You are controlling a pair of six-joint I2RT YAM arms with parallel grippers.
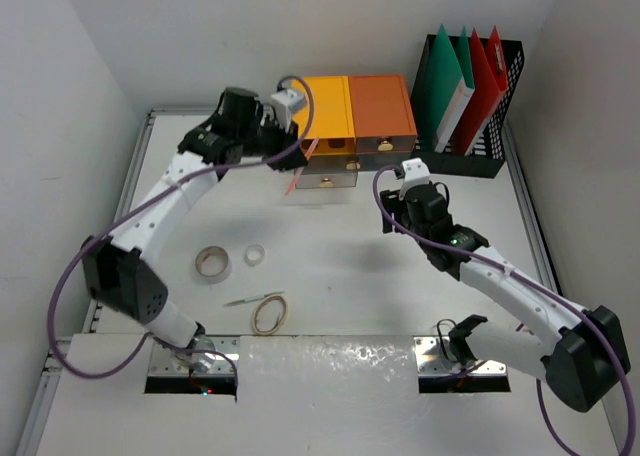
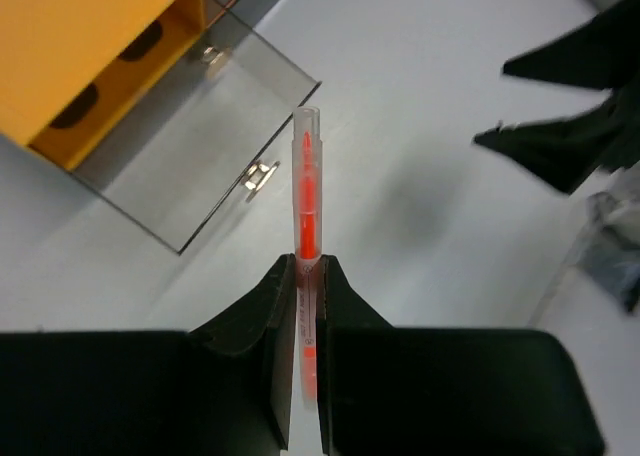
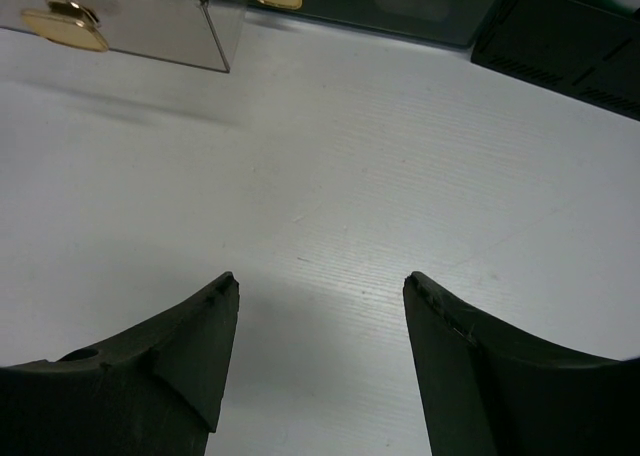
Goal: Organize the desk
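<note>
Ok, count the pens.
2. A red pen in the left fingers; a grey pen on the desk beside the rubber band. More may be hidden.

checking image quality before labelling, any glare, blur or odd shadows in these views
Top external: glare on the glossy strip at the near edge, soft shadows on the desk. Left wrist: red pen sharp in the left gripper, dark shapes at right blurred. Right wrist: gold drawer handles out of focus, right gripper nearly black.

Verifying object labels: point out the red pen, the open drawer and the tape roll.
red pen [image 2: 307,216], left wrist view, red barrel.
open drawer [image 1: 328,177], top view, front panel.
tape roll [image 1: 198,266], top view, left rim.
</note>
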